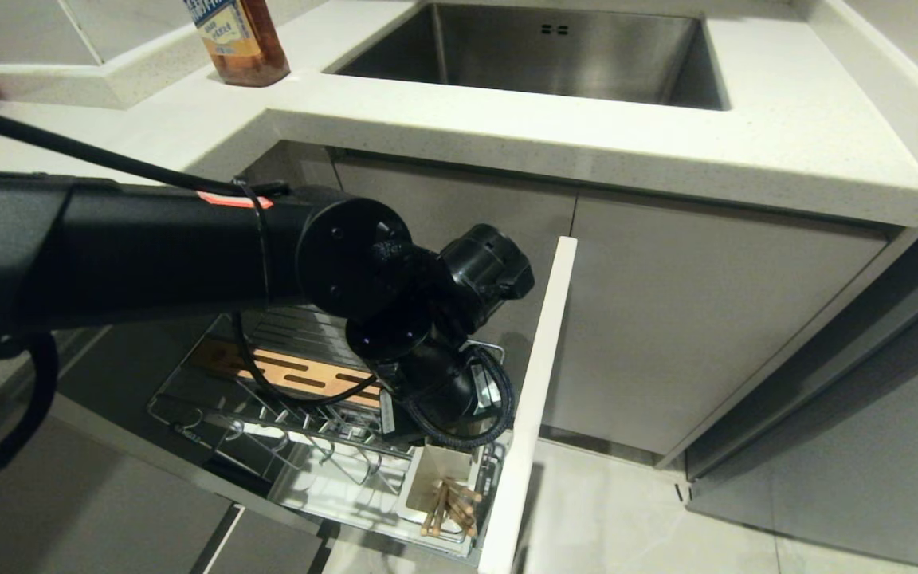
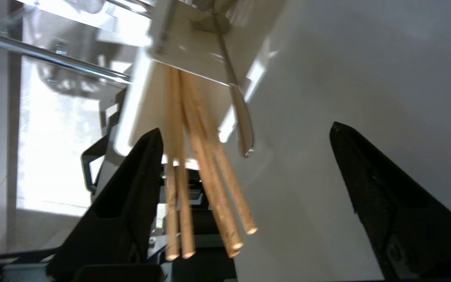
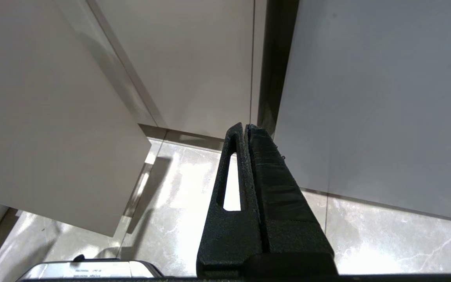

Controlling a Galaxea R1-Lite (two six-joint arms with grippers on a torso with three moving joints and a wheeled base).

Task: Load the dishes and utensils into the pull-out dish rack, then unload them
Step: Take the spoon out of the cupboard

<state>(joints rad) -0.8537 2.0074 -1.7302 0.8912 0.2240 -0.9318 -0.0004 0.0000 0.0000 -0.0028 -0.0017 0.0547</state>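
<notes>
The pull-out dish rack (image 1: 212,414) stands drawn out below the counter, with its pale cabinet front (image 1: 539,383) on the right. In its white utensil holder (image 1: 427,470) stand the wooden chopsticks (image 1: 451,506). My left arm's wrist (image 1: 427,383) hangs over that holder and hides the fingers there. In the left wrist view my left gripper (image 2: 246,128) is open, its black fingers (image 2: 131,188) wide apart around the chopsticks (image 2: 210,184) and the metal spoon (image 2: 241,117), gripping neither. A pink bowl is partly in view on the countertop at the left. My right gripper (image 3: 245,126) is shut and empty, parked above the floor.
A slotted wooden strip (image 1: 300,375) lies at the back of the rack, with upright wire prongs (image 1: 307,446) in front of it. Above are the white countertop (image 1: 746,135), a steel sink (image 1: 547,48) and a brown bottle (image 1: 236,40). Grey cabinet doors (image 1: 698,319) close the right side.
</notes>
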